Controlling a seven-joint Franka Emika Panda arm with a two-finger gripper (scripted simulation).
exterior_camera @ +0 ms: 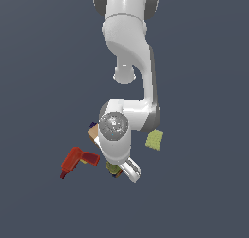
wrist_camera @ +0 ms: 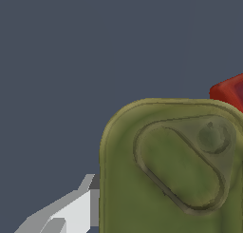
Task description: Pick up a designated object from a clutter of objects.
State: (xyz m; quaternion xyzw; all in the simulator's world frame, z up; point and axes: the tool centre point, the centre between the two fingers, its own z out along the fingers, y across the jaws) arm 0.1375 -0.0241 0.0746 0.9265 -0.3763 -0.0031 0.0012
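Observation:
The designated object (wrist_camera: pixel 175 170), a stubby can, fills much of the wrist view with its olive-green top and pull tab. In the exterior view only a small olive and dark edge of this can (exterior_camera: pixel 114 170) shows below the white hand. My gripper (exterior_camera: pixel 127 170) is down at the can, right against it. One grey-white finger (wrist_camera: pixel 76 210) lies beside the can's edge; the other finger is hidden. The rest of the clutter of objects lies around the arm's wrist.
A red power drill (exterior_camera: pixel 78 160) lies on the exterior view's left of the can, and its red corner (wrist_camera: pixel 231 92) shows in the wrist view. A tan wooden block (exterior_camera: pixel 93 132) sits half hidden behind the wrist. A yellow-green square pad (exterior_camera: pixel 154 140) lies on the exterior view's right.

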